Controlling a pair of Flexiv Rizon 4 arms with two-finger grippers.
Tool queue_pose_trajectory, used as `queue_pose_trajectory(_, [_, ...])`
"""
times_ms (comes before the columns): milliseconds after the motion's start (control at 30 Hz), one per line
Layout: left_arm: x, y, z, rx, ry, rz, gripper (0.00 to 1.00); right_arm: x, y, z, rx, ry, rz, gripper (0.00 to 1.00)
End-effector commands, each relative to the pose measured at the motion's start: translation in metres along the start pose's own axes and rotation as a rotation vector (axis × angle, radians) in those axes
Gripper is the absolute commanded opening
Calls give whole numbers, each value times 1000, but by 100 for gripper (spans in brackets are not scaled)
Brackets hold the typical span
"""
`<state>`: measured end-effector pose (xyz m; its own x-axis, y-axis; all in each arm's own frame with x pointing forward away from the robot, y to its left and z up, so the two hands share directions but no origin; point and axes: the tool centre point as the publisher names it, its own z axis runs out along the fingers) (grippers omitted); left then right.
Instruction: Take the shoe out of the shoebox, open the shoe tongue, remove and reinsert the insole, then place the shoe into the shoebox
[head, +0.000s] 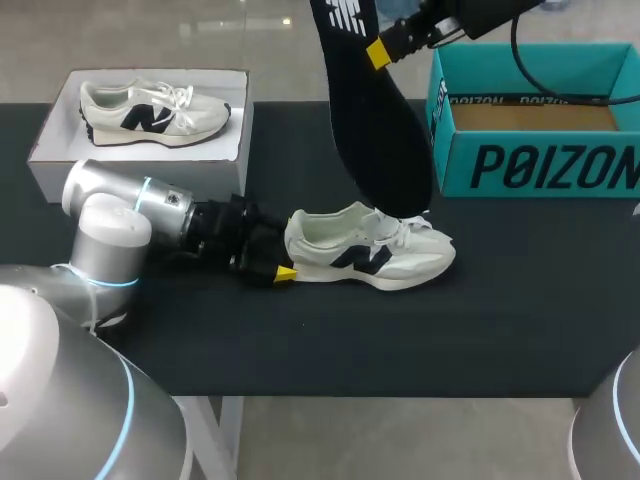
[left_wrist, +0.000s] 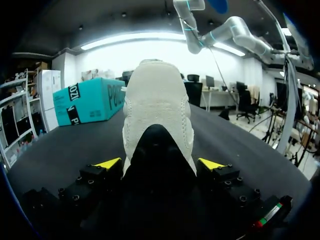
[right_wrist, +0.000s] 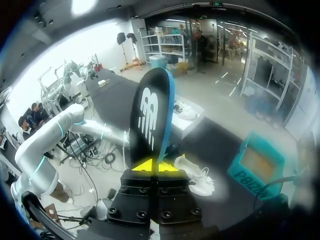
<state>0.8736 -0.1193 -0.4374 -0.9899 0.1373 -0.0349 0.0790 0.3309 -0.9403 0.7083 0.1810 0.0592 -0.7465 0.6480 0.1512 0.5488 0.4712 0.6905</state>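
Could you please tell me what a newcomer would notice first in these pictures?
Most striking is the long black insole, held high above the table by the right pincer. Below it stands a white shoe, its heel gripped by the left pincer. A teal shoebox stands open at the table's far right.

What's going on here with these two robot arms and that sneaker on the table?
The left gripper grips the heel of a white sneaker lying on the black table. The right gripper holds the sneaker's black insole in the air above it, so the insole is out and not yet reinserted. The open teal shoebox sits behind at the right. A second sneaker lies in a white box at the left.
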Motion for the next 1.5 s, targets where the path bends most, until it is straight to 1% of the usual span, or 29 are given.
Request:
queue_pose_trajectory(33, [2, -8, -3, -33, -2, 5, 100, 0, 2, 2, 3, 0, 2, 0])
queue_pose_trajectory(200, [4, -10, -8, -127, -6, 12, 100, 0, 2, 2, 3, 0, 2, 0])
queue_pose_trajectory(367, [8, -6, -14, -167, 0, 5, 100, 0, 2, 2, 3, 0, 2, 0])
queue_pose_trajectory(467, [10, -8, -22, -217, -4, 7, 100, 0, 2, 2, 3, 0, 2, 0])
queue_pose_trajectory(567, [10, -12, -33, -319, 11, 17, 100, 0, 2, 2, 3, 0, 2, 0])
queue_pose_trajectory(667, [11, -20, -46, -451, 55, 16, 100, 0, 2, 2, 3, 0, 2, 0])
queue_pose_trajectory(800, [16, -37, -63, -565, 100, 19, 100, 0, 2, 2, 3, 0, 2, 0])
queue_pose_trajectory(933, [17, -54, -71, -690, 140, 6, 100, 0, 2, 2, 3, 0, 2, 0])
queue_pose_trajectory(1167, [21, -69, -77, -831, 194, -28, 100, 0, 2, 2, 3, 0, 2, 0])
queue_pose_trajectory(1200, [22, -70, -77, -864, 200, -31, 100, 0, 2, 2, 3, 0, 2, 0])
queue_pose_trajectory(1300, [23, -77, -77, -880, 210, -32, 100, 0, 2, 2, 3, 0, 2, 0])
queue_pose_trajectory(1333, [23, -79, -77, -898, 211, -30, 100, 0, 2, 2, 3, 0, 2, 0])
queue_pose_trajectory(1500, [21, -84, -73, -912, 221, -20, 100, 0, 2, 2, 3, 0, 2, 0])
